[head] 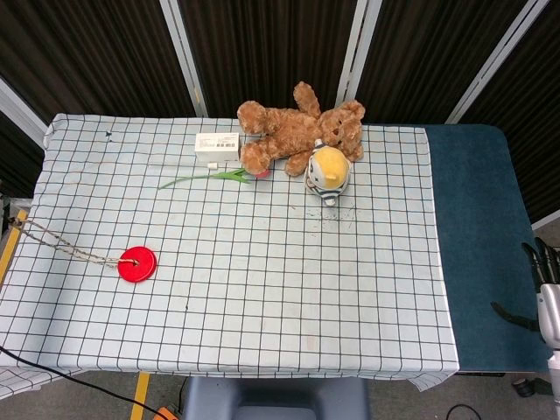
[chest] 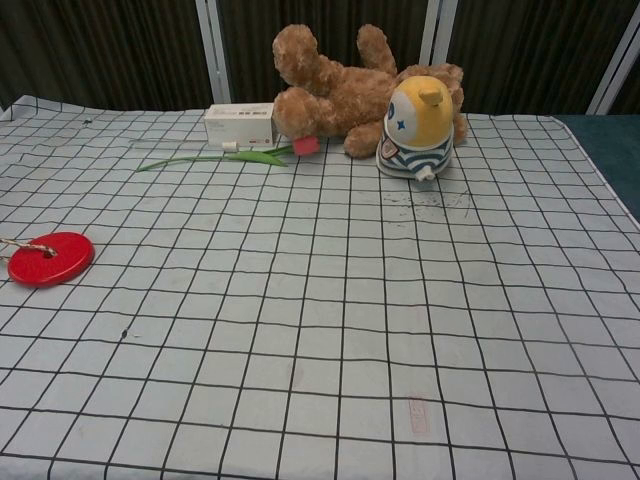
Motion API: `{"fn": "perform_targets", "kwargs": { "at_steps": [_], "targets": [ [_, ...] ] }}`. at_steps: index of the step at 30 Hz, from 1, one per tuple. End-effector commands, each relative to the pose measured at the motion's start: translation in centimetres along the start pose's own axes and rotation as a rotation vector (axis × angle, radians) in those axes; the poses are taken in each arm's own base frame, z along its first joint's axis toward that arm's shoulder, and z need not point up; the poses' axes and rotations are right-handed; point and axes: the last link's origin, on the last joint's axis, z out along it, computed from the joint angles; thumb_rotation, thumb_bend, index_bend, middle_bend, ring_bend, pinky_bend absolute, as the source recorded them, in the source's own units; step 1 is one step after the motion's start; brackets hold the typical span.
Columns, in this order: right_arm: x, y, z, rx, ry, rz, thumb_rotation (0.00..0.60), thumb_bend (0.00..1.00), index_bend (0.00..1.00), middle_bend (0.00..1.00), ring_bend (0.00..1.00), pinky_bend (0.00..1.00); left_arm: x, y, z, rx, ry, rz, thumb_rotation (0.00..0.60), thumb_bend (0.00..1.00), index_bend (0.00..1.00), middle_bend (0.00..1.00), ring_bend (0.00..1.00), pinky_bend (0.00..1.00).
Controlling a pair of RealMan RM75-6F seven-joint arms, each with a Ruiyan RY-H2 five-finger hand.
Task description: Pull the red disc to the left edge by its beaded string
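The red disc (head: pixel 137 264) lies flat on the checked cloth (head: pixel 289 289) near the table's left edge; the chest view shows the disc (chest: pixel 50 258) at its far left. Its beaded string (head: pixel 66 244) runs from the disc's centre up and to the left, over the table's edge and out of frame. In the chest view only a short bit of string (chest: pixel 14 243) shows. My left hand is outside both views. My right hand (head: pixel 546 293) hangs at the far right edge of the head view, beyond the table, holding nothing, with its fingers pointing up.
A brown teddy bear (head: pixel 297 131) lies at the back centre with a yellow-headed toy (head: pixel 328 171) in front of it. A white box (head: pixel 217 144) and a green-stemmed flower (head: pixel 206 178) lie to their left. A dark blue surface (head: pixel 477 245) covers the table's right end.
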Motion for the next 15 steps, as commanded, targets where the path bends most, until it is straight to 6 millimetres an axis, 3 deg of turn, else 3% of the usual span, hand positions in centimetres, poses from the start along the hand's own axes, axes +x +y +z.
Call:
{"fn": "perform_targets", "kwargs": {
  "at_steps": [1, 6, 7, 10, 12, 15],
  "targets": [
    [0.0, -0.1, 0.0, 0.002, -0.001, 0.002, 0.6, 0.03, 0.0, 0.0, 0.0, 0.0, 0.7, 3.3, -0.3, -0.087, 0.045, -0.108, 0.6, 0.81, 0.93, 0.26, 0.0, 0.15],
    [0.0, 0.0, 0.1, -0.004, 0.0, 0.01, 0.6, 0.03, 0.0, 0.0, 0.0, 0.0, 1.8, 9.0, -0.9, -0.233, 0.178, -0.286, 0.6, 0.79, 0.89, 0.29, 0.05, 0.19],
    [0.0, 0.0, 0.1, -0.003, -0.002, 0.011, 0.6, 0.03, 0.0, 0.0, 0.0, 0.0, 1.4, 10.0, -0.9, -0.257, 0.164, -0.291, 0.6, 0.75, 0.8, 0.26, 0.05, 0.18],
    [-0.1, 0.0, 0.0, 0.001, -0.005, 0.013, 0.6, 0.03, 0.0, 0.0, 0.0, 0.0, 0.2, 11.2, -0.8, -0.297, 0.07, -0.261, 0.6, 0.48, 0.11, 0.04, 0.0, 0.07],
    [0.0, 0.1, -0.1, -0.003, -0.003, 0.012, 0.6, 0.03, 0.0, 0.0, 0.0, 0.0, -0.1, 11.3, -0.8, -0.283, 0.04, -0.254, 0.6, 0.37, 0.0, 0.0, 0.0, 0.02],
    [0.1, 0.4, -0.2, -0.012, 0.0, 0.014, 0.6, 0.03, 0.0, 0.0, 0.0, 0.0, -0.5, 10.4, -0.9, -0.233, 0.036, -0.265, 0.6, 0.32, 0.0, 0.0, 0.0, 0.0]
  ]
}}
